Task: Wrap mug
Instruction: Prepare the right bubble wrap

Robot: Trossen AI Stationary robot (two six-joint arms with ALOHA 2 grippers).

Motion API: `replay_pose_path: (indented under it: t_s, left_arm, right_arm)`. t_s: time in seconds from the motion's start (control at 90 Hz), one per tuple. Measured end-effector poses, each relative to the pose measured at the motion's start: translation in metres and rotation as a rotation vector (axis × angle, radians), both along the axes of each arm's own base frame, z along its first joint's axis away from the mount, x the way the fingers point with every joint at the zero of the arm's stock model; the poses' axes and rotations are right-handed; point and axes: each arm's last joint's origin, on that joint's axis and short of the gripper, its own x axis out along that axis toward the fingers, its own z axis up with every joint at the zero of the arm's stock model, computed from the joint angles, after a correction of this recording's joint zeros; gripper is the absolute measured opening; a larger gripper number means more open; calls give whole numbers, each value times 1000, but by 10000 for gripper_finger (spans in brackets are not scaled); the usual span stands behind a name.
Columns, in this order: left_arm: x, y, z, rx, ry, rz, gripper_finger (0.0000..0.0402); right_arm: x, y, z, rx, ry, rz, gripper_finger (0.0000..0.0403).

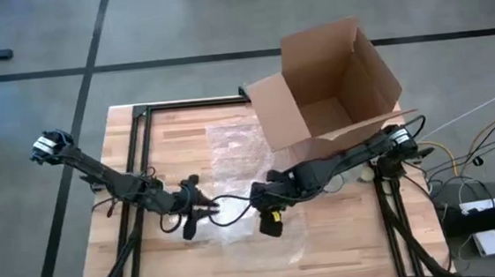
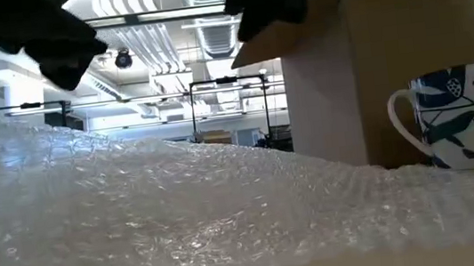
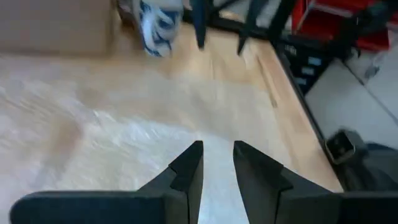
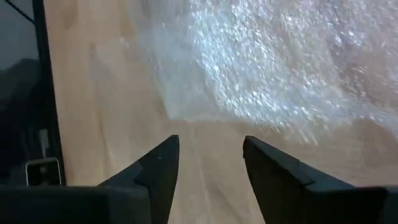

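A white mug with a blue leaf pattern (image 2: pixel 459 117) stands upright on the table beside the cardboard box; the left wrist view also shows the mug (image 3: pixel 158 25). A clear sheet of bubble wrap (image 1: pixel 241 170) lies spread over the middle of the table. My left gripper (image 1: pixel 206 214) hovers open over the wrap's near left part, pointing toward the table's right. My right gripper (image 1: pixel 261 196) hovers open over the wrap's near part, pointing toward the table's left; bare wood and the wrap's edge (image 4: pixel 249 118) lie ahead of its fingers. In the low view both grippers hang above the wrap.
An open cardboard box (image 1: pixel 331 79) stands upright at the table's far right, its opening facing up. Cables trail off the table's right edge (image 1: pixel 461 153). Bare wood shows along the near edge (image 1: pixel 344 237).
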Motion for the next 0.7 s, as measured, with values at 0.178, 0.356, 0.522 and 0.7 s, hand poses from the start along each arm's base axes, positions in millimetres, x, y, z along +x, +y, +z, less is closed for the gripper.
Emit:
replay_pose_path:
  t_s: [0.178,0.356,0.522,0.7]
  left_arm:
    - [11,-11,-31,-47,136,47,75]
    - [16,-20,-63,-168,340,-6,75]
    - [13,-27,-73,-356,517,-129,75]
    - [6,-31,-70,-453,610,-188,75]
  right_arm:
    - [12,18,-21,-9,-45,18,137]
    - [18,24,-54,-68,31,40,113]
    - [17,34,-88,-107,138,93,92]
    - [16,38,-115,-135,218,94,66]
